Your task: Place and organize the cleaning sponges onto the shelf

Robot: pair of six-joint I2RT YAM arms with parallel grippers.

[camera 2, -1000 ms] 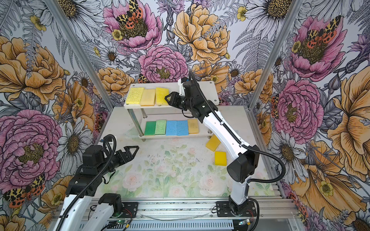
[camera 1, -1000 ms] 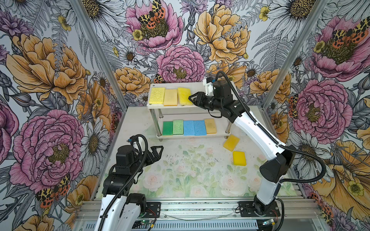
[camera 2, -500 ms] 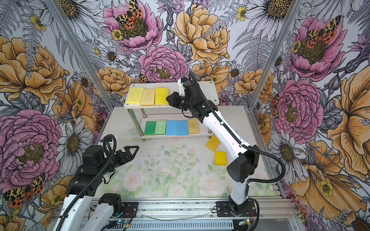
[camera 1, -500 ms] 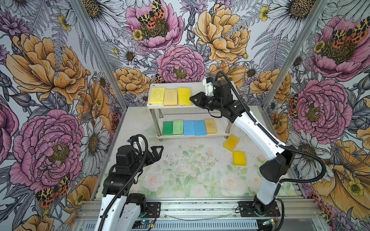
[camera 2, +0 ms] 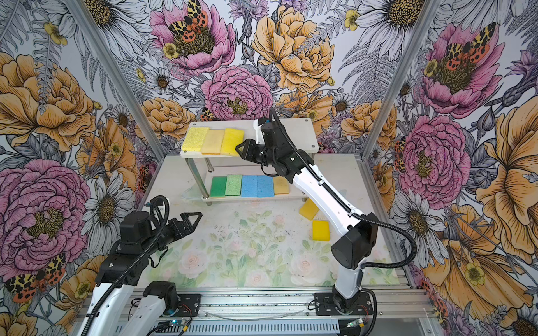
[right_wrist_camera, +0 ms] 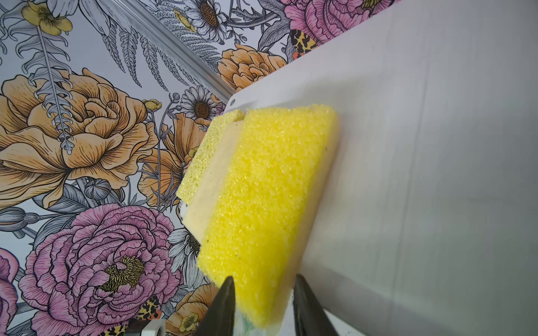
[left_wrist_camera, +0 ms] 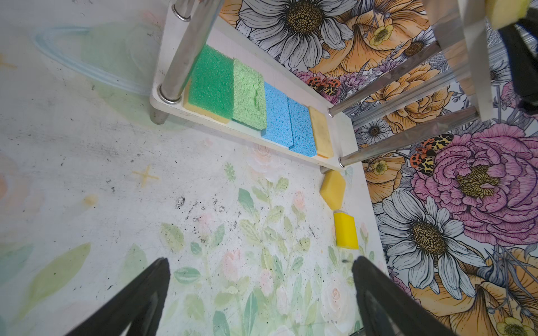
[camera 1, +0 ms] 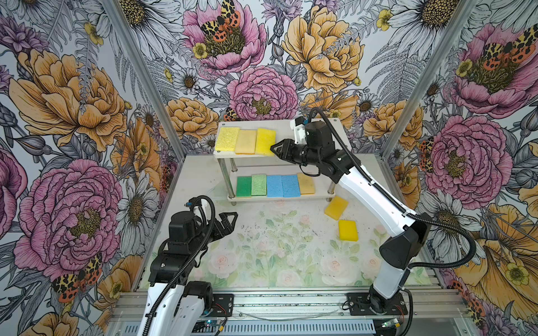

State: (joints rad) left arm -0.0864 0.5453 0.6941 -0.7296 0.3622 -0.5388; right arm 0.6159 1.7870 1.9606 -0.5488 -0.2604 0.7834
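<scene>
The right hand [camera 1: 273, 148] straddles the near corner of a yellow sponge [camera 1: 265, 139], third in the row on the shelf [camera 1: 339, 139], upper centre; I cannot tell if it pinches. Below, five sponges [camera 1: 275, 186] line its lower board. Two loose sponges [camera 1: 336, 207] lie on the desk [camera 1: 262, 250], right of centre. The left hand [camera 1: 231, 217], fingers wide apart, hovers lower left.

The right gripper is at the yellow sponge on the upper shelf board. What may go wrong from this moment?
1. The right gripper straddles the near end of the bright yellow sponge, which seems to overhang the front edge of the top board; pulling back while touching could drag it off.
2. This sponge lies against the pale sponge; a sideways nudge may disturb the row.
</scene>
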